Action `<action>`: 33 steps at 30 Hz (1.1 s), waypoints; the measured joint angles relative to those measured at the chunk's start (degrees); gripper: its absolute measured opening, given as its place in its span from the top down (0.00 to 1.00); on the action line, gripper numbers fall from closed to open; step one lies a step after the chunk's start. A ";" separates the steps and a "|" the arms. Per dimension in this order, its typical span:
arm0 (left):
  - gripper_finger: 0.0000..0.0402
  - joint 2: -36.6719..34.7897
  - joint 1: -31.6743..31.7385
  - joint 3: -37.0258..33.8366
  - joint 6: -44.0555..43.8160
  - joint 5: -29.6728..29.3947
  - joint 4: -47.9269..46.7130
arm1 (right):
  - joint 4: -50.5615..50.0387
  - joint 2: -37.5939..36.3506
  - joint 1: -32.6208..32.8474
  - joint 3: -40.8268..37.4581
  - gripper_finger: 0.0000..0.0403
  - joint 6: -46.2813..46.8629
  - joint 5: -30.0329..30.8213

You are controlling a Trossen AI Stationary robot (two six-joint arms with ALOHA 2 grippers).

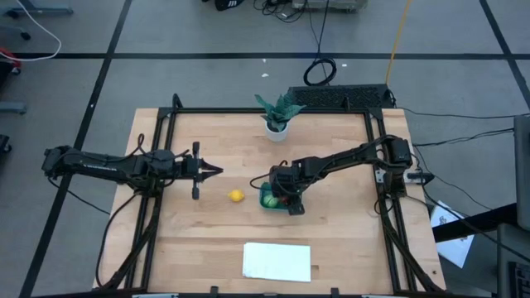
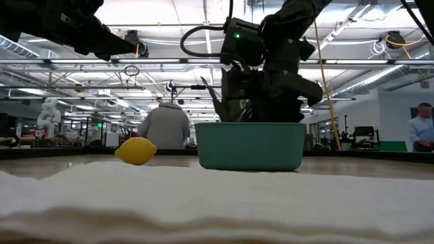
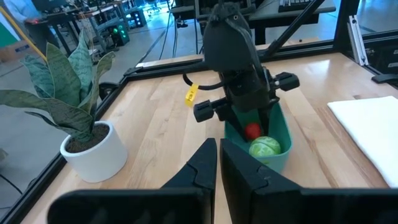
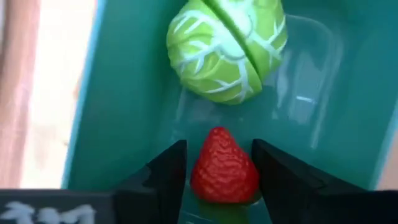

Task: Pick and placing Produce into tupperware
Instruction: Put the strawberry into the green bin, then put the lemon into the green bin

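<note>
The right end effector (image 2: pixel 271 102) reaches down into the teal tub (image 2: pixel 249 145); 1 yellow lemon (image 2: pixel 135 150) lies well apart on the bench (image 2: pixel 380 166).

The setting is a robotics lab or large industrial workshop. Indicators: a wooden counter (image 1: pixel 331 240) in a black metal frame (image 1: pixel 248 111); cables (image 1: pixel 320 70) on a grey taped floor; overhead pipes and strip lights (image 2: pixel 163 42); workbenches with equipment and people (image 2: pixel 165 126) in the background.
</note>
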 joint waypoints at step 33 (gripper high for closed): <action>0.94 0.00 0.01 0.00 -0.03 0.04 -0.39 | -3.57 -3.80 -0.42 3.28 0.70 -1.53 6.13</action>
